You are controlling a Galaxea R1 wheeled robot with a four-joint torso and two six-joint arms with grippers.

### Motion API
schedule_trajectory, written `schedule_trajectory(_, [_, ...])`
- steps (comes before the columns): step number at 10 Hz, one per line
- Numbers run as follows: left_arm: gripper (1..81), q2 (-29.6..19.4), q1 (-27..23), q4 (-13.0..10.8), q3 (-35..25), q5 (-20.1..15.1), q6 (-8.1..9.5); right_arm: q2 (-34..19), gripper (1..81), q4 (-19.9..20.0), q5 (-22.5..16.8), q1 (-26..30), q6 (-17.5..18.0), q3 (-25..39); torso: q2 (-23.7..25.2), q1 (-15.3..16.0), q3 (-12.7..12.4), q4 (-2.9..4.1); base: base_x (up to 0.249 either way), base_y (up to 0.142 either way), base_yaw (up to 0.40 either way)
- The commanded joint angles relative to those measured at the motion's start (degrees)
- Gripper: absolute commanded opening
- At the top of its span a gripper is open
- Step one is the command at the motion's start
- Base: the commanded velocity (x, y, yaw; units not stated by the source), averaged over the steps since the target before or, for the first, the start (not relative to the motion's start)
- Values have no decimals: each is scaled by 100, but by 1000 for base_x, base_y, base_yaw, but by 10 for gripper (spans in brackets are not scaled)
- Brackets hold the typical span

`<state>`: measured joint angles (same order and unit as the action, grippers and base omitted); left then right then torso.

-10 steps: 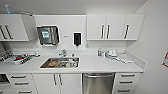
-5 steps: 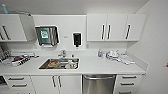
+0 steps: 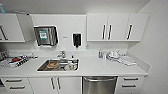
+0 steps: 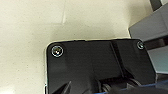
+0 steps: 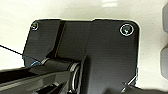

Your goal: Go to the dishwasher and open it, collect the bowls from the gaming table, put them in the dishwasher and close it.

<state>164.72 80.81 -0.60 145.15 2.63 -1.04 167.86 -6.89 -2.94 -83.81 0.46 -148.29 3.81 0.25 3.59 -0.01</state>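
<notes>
dishwasher (image 3: 100,85) shut under white counter (image 3: 100,67), sink (image 3: 58,65) beside.

The robot's left wrist plate (image 4: 100,65), wide and dark with round fittings at its corners, hangs over pale speckled flooring, its face turned downward. On the other arm, the right wrist plate (image 5: 100,50) sits in a like pose, with a jointed bar (image 5: 45,72) crossing in front of it and a thin dark cable trailing off to one side. How the fingers of either hand are set cannot be made out.
</notes>
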Motion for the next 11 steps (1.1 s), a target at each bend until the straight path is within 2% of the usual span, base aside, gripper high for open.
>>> schedule_trajectory(1, [811,-79,-368,51,-22,-246,25,-31,811,-6,-286,343,-20,3,0,0,0,0,84,0,0])
schedule_trajectory(11, [811,-79,-368,51,-40,-246,25,-31,811,-14,-286,360,-20,3,0,0,0,0,83,0,0])
